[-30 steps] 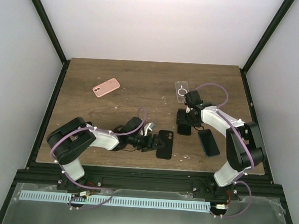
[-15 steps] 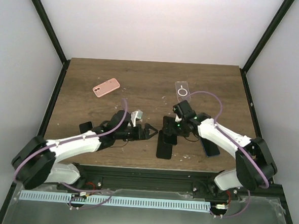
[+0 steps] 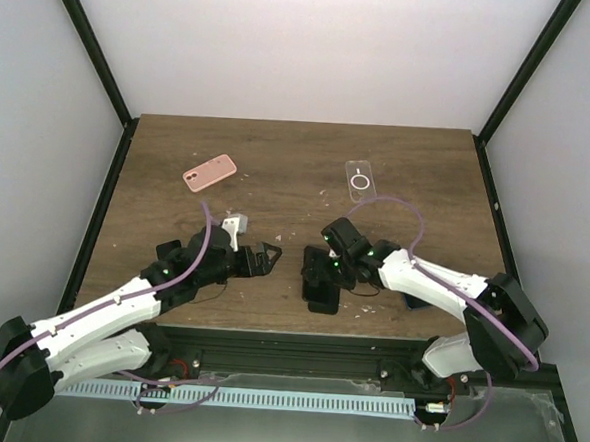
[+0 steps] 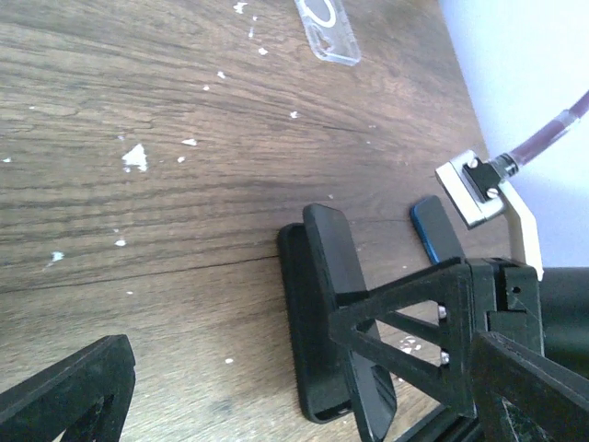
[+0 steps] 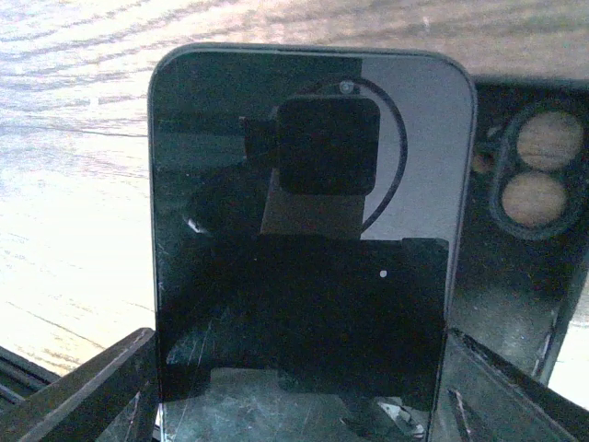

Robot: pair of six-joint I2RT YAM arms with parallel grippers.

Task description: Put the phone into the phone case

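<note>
My right gripper (image 3: 324, 267) is shut on the black phone (image 5: 313, 230), gripping its long edges with the dark screen facing the wrist camera. The phone (image 4: 333, 258) hangs tilted, low over the black phone case (image 3: 321, 297). That case lies flat near the table's front edge, and its camera cut-out (image 5: 538, 170) shows to the right of the phone. My left gripper (image 3: 264, 257) stands open just left of the case (image 4: 299, 331), apart from it, with nothing between its fingers (image 4: 69, 396).
A blue phone (image 4: 434, 232) lies right of the case, mostly under my right arm. A clear case (image 3: 359, 178) lies at the back right and a pink case (image 3: 210, 173) at the back left. White crumbs dot the wooden table (image 3: 279, 160).
My left gripper has opened fully and drawn back left from the black case. My right gripper has carried the phone left and nearer, to just above the case.
</note>
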